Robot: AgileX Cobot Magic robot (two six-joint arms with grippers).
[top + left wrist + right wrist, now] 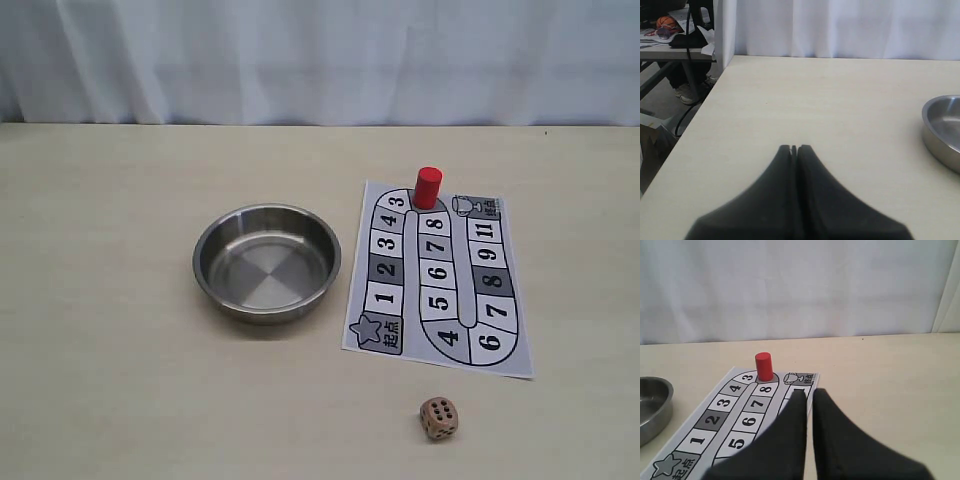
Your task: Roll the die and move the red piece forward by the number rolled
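Observation:
The red piece stands upright at the far bend of the paper game board, beside the squares marked 3 and 8. The die lies on the table in front of the board's near edge, with a six-pip face on one side. Neither gripper shows in the exterior view. My left gripper is shut and empty over bare table, left of the bowl. My right gripper is shut down to a thin slit with nothing in it, held level in front of the board's near edge. The die is out of both wrist views.
A steel bowl sits empty left of the board; its rim also shows in the left wrist view and in the right wrist view. A white curtain backs the table. The table's left edge drops to the floor.

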